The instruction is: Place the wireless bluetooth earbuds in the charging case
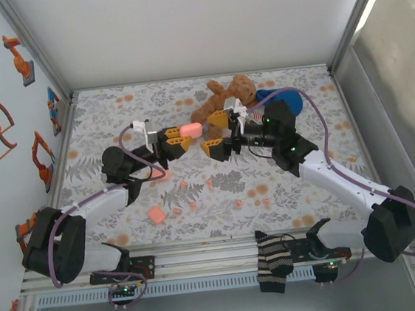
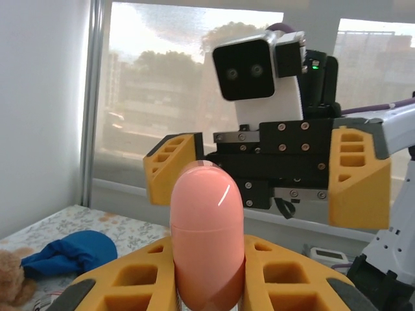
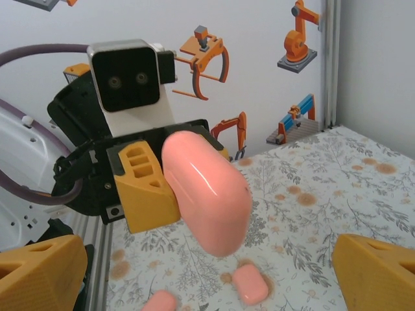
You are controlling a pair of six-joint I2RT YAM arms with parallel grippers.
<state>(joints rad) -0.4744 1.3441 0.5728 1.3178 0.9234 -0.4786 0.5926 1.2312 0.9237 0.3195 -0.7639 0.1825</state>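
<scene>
Top external view: nearest of all, well on the near side of the teddy bear (image 1: pixel 224 98), a striped sock (image 1: pixel 272 264) hangs over the front rail. Farther in, but nearer than the bear, the wireless bluetooth earbuds (image 1: pixel 209 183) lie scattered as small pink nubs on the flowered table (image 1: pixel 323 125), apart from one another. A loose pink case (image 1: pixel 155 216) lies among them, near and to the left of the bear.

Just in front of the bear, raised off the table, the left gripper (image 1: pixel 183 139) is clenched on the charging case (image 1: pixel 190 130). In the left wrist view the case (image 2: pixel 206 233) stands upright between the orange fingers (image 2: pixel 130 278), its lid closed.

Facing it, just near and right of the bear, the right gripper (image 1: pixel 215 133) has its jaws spread wide and grasps nothing. Its fingers (image 3: pixel 39 272) stand well to either side of the case (image 3: pixel 207 191) without touching it.

Right beside the bear, on its right, lies a blue cloth (image 1: pixel 288 99).
</scene>
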